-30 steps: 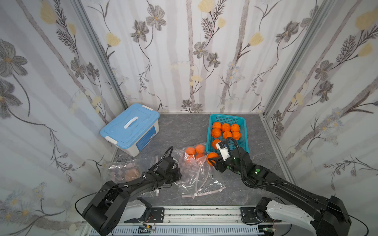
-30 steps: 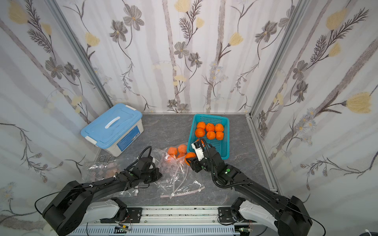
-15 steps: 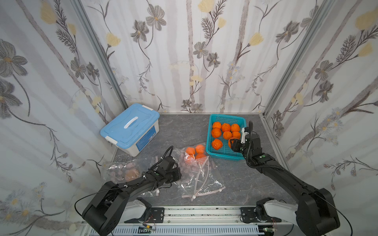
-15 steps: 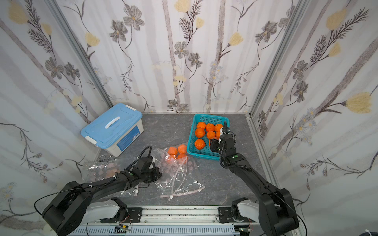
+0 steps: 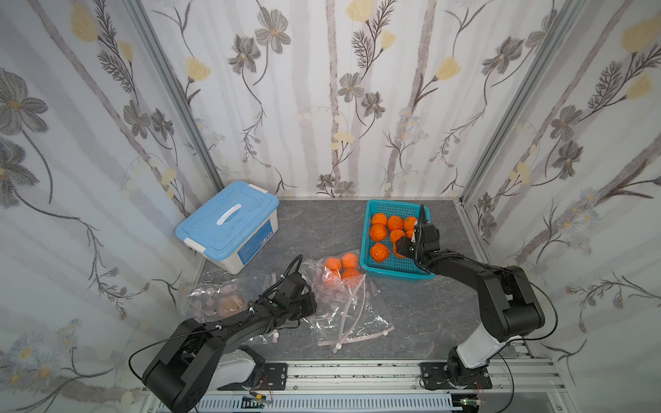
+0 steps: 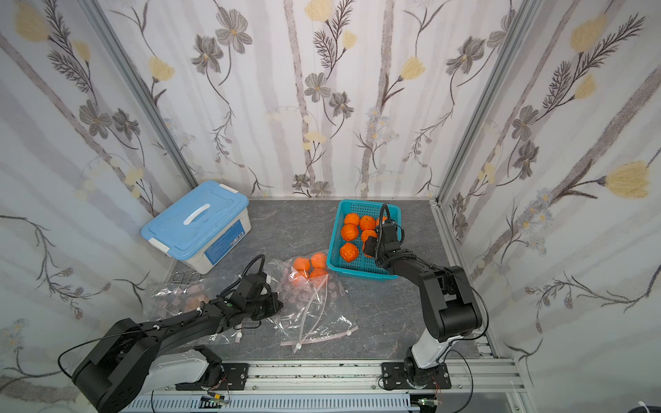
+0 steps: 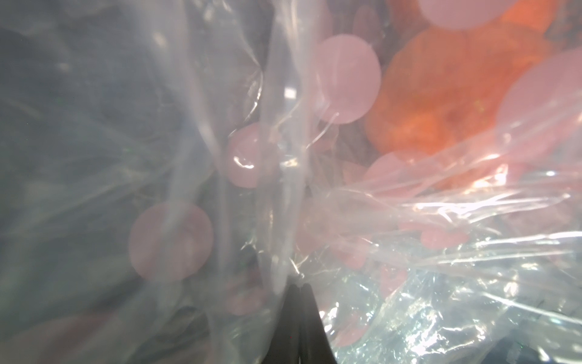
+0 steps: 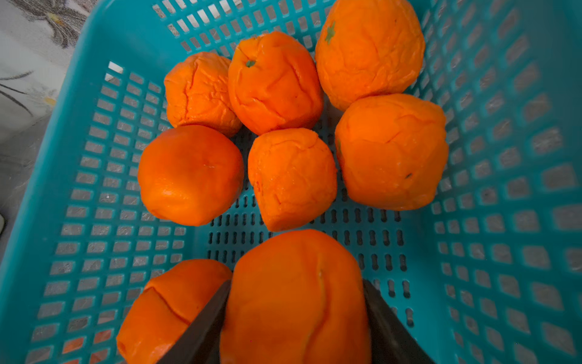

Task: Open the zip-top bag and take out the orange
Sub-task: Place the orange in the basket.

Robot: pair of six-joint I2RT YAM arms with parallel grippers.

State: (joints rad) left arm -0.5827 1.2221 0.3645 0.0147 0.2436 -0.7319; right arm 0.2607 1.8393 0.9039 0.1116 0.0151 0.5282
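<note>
The orange (image 8: 296, 315) is out of the bag. It's pinched between the jaws of the right gripper (image 8: 296, 283), which are spread about fruit-wide and pressing on both of its sides. It hangs low over the near end of the teal basket (image 8: 94, 189), right next to one of the loose oranges (image 8: 293, 176) already lying in there.

A second ago that gripper was down at the mouth of the zip-top bag (image 5: 343, 307) with the fruit, and half a second ago it was swinging over the basket. So I'd say the "take it out" part is basically done and all that's left is letting go. It can't tell from here whether the orange is touching the basket floor yet.

The right arm reaches forward from its base, elbow bent, wrist tipped down into the basket.

The bag lies open and crumpled just beside the basket, on the left arm's side, with a few more oranges (image 5: 341, 266) bunched in the end nearest the basket.

The left gripper (image 7: 297, 288) is clamped fully shut on a fold of the bag's film, on the side away from the basket, and hasn't budged. That arm is folded, elbow raised out to the left and forearm angling down to the bag.
</note>
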